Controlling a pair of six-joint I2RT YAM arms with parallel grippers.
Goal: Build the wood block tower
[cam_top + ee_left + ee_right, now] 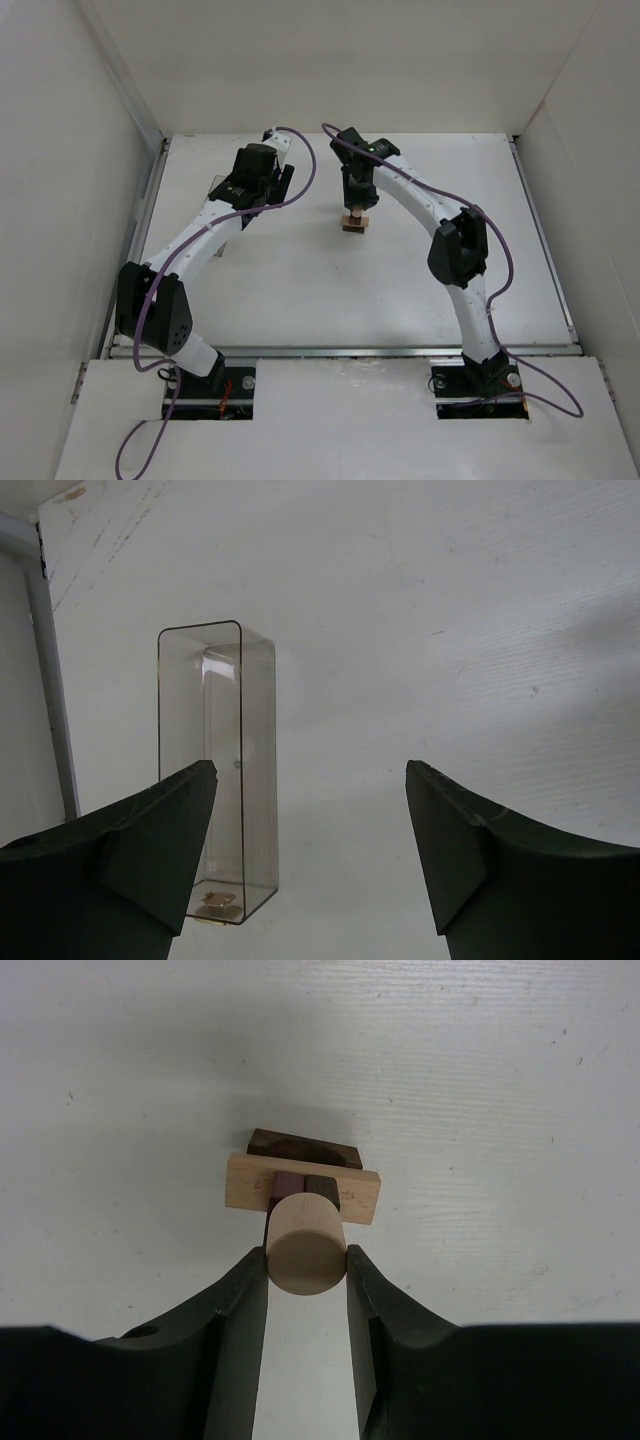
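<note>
While the left pincer (310,780) hangs wide open and empty by the clear box (220,770), the right pincer (306,1255) grips the pale cylinder (305,1245) right over the dark cubes (320,1186) on the tan slab (245,1185), mid surface (300,290). Capping step, I'd say. Next: seat it square, release gently, don't nudge the stack.

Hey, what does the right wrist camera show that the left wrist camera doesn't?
Only the right wrist view: the right claw shut on the pale cylinder, over the tan slab with dark cubes on it. Only the left wrist view: the left claw open and empty, with the clear plastic box lying ahead. Both: the white table and each camera's own claw along the bottom.
</note>
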